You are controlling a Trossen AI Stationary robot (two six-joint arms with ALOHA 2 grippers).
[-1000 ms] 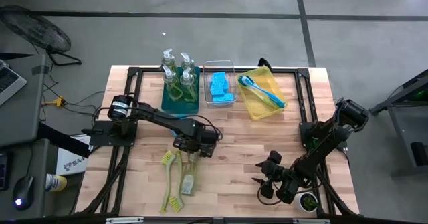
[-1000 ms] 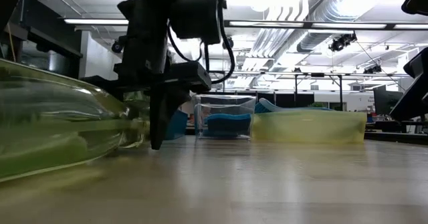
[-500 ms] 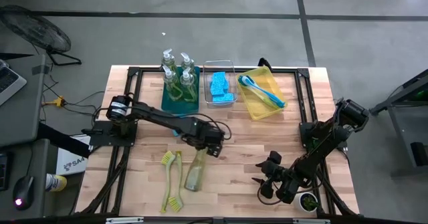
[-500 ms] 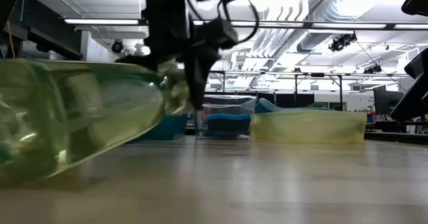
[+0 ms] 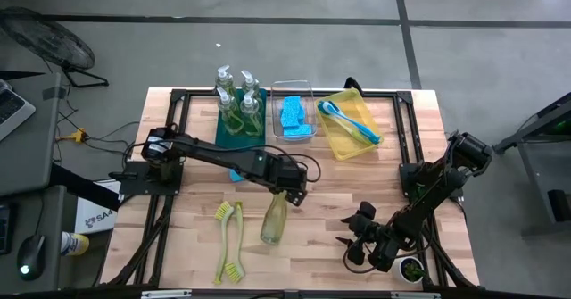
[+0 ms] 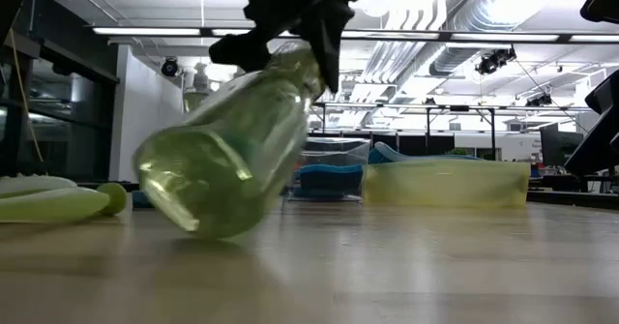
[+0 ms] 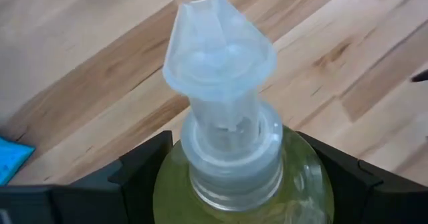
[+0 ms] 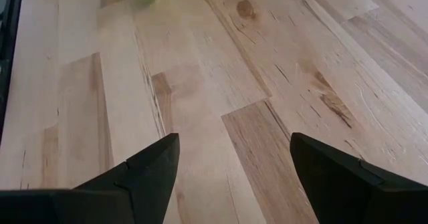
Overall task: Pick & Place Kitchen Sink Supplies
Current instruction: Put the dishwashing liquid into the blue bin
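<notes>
A clear pump bottle of yellow-green soap (image 5: 273,220) slants over the table's middle, pump end up, with my left gripper (image 5: 285,198) shut on it. Its base (image 6: 193,203) is low by the tabletop; whether it touches, I cannot tell. Two yellow-green dish brushes (image 5: 228,238) lie flat to its left. My right gripper (image 5: 357,243) waits open over bare wood near the front right, its fingers (image 8: 152,172) wide apart. My left gripper pinches the bottle's shoulder (image 7: 304,164), just under the neck collar, between its two fingers (image 7: 142,177). The fingers come from above, slanting steeply down, one on each side. The pump head (image 7: 217,50) sticks out past them, and the bottle's body hangs tilted below.
Along the far edge stand a teal bin (image 5: 239,131) holding several pump bottles, a clear bin (image 5: 293,116) with blue sponges and a yellow bin (image 5: 350,128) with blue brushes. Bare wood lies between the bottle and my right gripper.
My left gripper has risen and gone toward the table's right edge while rolling its wrist. The bottle, which lay flat beside the brushes, has been raised by its pump end and now slants, its base trailing low and swung away from the brushes.
</notes>
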